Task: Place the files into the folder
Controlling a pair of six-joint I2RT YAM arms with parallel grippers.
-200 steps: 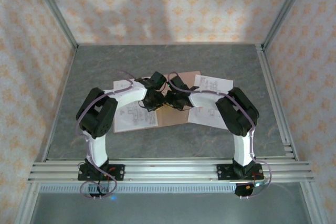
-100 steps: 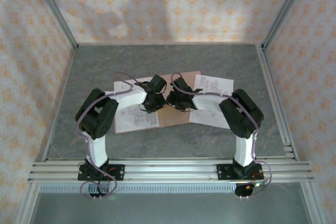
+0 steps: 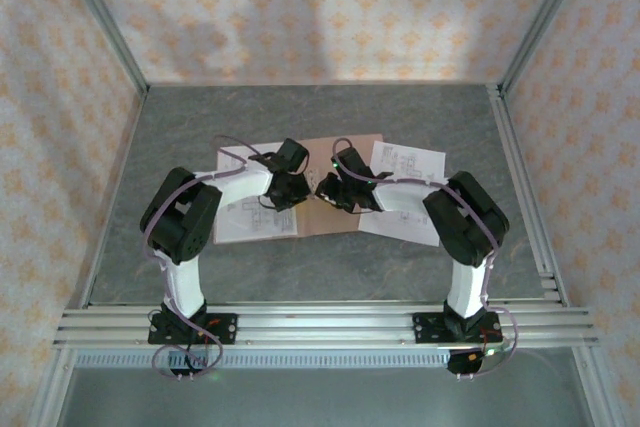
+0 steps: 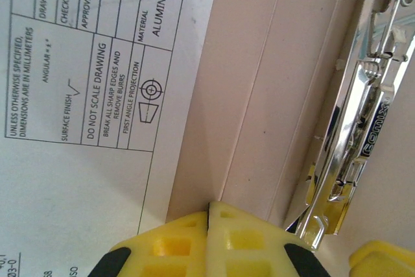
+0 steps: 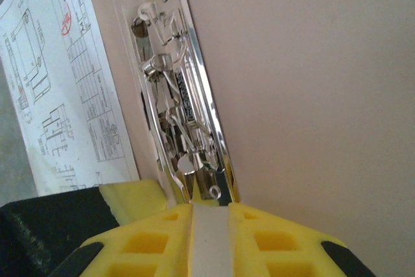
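My left gripper (image 4: 209, 209) is closed tight; my right gripper (image 5: 211, 211), I cannot say; the files (image 4: 78, 167) look limp, light; I'd pinch a free edge.

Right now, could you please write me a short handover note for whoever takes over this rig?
Left gripper: shut, nothing seen in it, over the open folder near its middle fold.
Right gripper: jaws a slit apart at the end of the folder's metal clip; grip unclear.
Files: left sheet lies flat on the folder's left half, right sheet beside the folder on the right.
Done: folder open. Left to do: put the right sheet in.
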